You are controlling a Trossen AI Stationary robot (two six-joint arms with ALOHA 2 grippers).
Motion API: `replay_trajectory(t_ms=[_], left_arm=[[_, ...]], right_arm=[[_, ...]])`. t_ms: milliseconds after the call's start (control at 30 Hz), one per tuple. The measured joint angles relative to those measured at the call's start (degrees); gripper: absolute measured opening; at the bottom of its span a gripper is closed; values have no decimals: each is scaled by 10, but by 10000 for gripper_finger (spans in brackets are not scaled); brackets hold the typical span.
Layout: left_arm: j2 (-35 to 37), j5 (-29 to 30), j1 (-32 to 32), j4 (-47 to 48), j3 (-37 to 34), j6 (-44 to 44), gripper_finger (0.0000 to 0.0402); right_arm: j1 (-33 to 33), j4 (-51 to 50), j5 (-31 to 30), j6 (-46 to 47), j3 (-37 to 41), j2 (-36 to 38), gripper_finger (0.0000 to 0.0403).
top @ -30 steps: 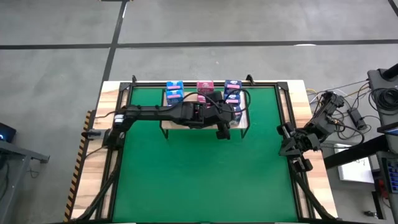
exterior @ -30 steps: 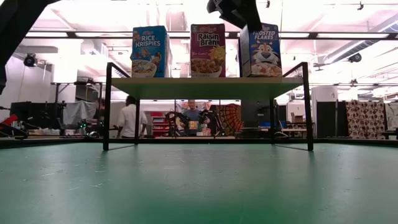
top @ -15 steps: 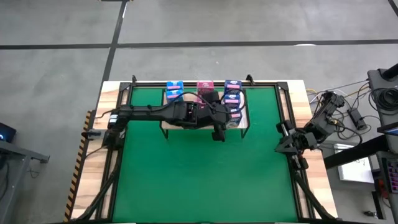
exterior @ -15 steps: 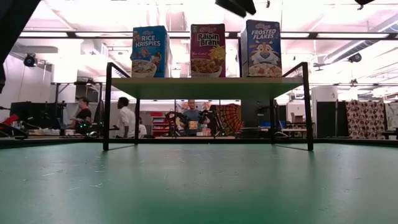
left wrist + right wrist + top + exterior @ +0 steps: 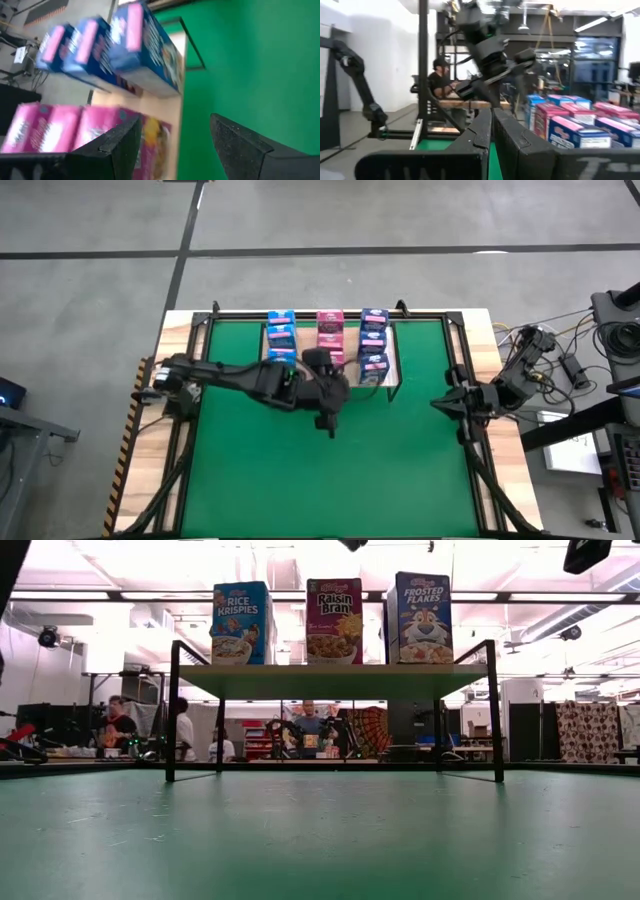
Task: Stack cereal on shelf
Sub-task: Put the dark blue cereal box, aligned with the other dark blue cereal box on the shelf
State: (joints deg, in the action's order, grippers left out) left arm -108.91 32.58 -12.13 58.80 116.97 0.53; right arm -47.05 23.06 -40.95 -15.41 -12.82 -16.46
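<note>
Cereal: nine small printed cardboard boxes stand on the shelf in three files, light blue boxes (image 5: 281, 337), pink boxes (image 5: 330, 332) and dark blue boxes (image 5: 373, 340); in the low view only the front faces of three show, side by side and upright.
Shelf: the flat light-wood board with a thin black metal frame (image 5: 392, 384) sits at the far middle of the green mat (image 5: 330, 480), raised on black legs as the low view shows.
Left gripper: the left gripper (image 5: 327, 423) hangs over the mat just in front of the shelf's near edge, fingers spread and holding nothing; its wrist view looks between the empty fingers at the dark blue and pink files.
Right gripper: the right gripper (image 5: 440, 404) waits at the mat's right edge, well apart from the shelf, fingers pressed together on nothing.
Step in hand: by my reading the stacking looks done, since all nine boxes are on the board and no box lies on the mat; the left arm appears to be clear of the shelf after a placement.
Next move: probably only a retreat to rest for the left arm, kept high and away from the front boxes so nothing is knocked; no further pick seems called for.
</note>
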Motion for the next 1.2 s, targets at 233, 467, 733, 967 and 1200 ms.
replay_trajectory(t_ms=[233,467,733,967,1200], left_arm=[[63,29,-44,-158,-191,-17,217],[109,29,-72,-390,-342,44,217],[112,28,-80,-632,-466,122,192],[112,-19,-78,-899,-578,203,126],[90,-38,-64,-1091,-643,269,46]], right_arm=[[9,0,-67,15,-12,-32,9],[32,0,-129,41,-22,-68,9],[74,-2,-132,85,-44,-119,9],[101,-5,-132,116,-74,-166,9],[146,-132,-131,193,-138,-201,9]])
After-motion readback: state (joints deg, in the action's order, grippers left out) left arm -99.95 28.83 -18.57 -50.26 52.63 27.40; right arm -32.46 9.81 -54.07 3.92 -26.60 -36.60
